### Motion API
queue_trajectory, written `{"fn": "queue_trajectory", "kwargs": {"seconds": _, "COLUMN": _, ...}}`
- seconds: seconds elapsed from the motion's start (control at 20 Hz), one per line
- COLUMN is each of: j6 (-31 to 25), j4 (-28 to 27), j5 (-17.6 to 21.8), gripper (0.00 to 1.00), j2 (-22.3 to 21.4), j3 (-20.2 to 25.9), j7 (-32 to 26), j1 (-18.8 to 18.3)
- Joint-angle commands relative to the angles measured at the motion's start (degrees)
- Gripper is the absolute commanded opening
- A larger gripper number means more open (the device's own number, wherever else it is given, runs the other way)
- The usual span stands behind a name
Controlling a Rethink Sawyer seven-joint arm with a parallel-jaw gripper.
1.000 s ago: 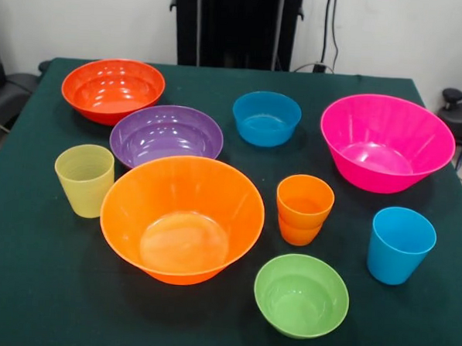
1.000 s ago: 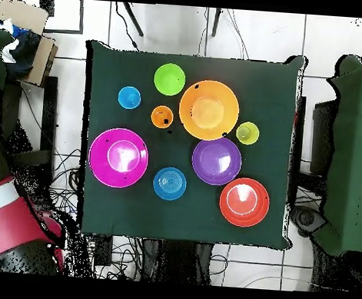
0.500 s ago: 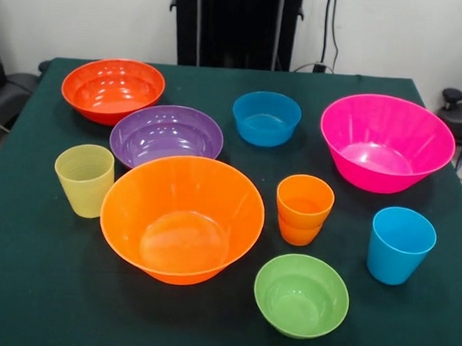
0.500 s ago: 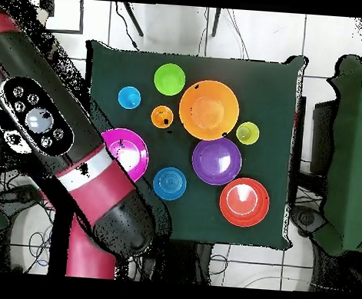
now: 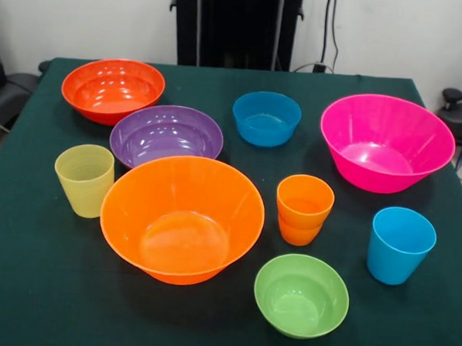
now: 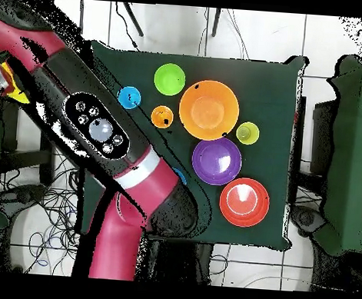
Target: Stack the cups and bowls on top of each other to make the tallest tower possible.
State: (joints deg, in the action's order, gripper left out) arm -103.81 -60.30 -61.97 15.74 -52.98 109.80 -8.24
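— Is there any tower yet?

— No. Every vessel stands alone on the green table [image 5: 39, 287], upright with its mouth up and its axis vertical. The large orange bowl [image 5: 182, 217] is near the middle, and the purple bowl [image 5: 167, 135] is close against its rim. Behind that is the red-orange bowl [image 5: 113, 89].

— And the cups?

— The pale ribbed cup [image 5: 84, 179] is just beside the orange bowl on one side, and the orange cup [image 5: 303, 209] is near it on the other. The sky blue cup [image 5: 400, 245] stands well apart, near the hot pink bowl [image 5: 386, 142]. The lime green bowl [image 5: 301, 294] and the blue bowl [image 5: 266, 118] sit either side of the orange cup.

— What about the pincer?

— From overhead, the red and black arm [image 6: 100, 131] lies slantwise above one side of the table, hiding the pink bowl. The gripper [image 6: 5, 82] is out past the table's edge, with no vessel by it. I cannot tell whether it is apart or together.
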Motion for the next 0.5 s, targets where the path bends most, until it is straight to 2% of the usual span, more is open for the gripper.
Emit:
{"fn": "queue_trajectory", "kwargs": {"seconds": 0.05, "j6": -8.61, "j4": -18.96, "j5": 5.38, "gripper": 0.00, "j2": 5.99, "j3": 1.81, "j7": 8.40, "j1": -5.61}}
{"fn": "queue_trajectory", "kwargs": {"seconds": 0.5, "j6": -9.55, "j4": -25.42, "j5": 5.46, "gripper": 0.00, "j2": 7.99, "j3": -0.20, "j7": 7.49, "j1": -11.16}}
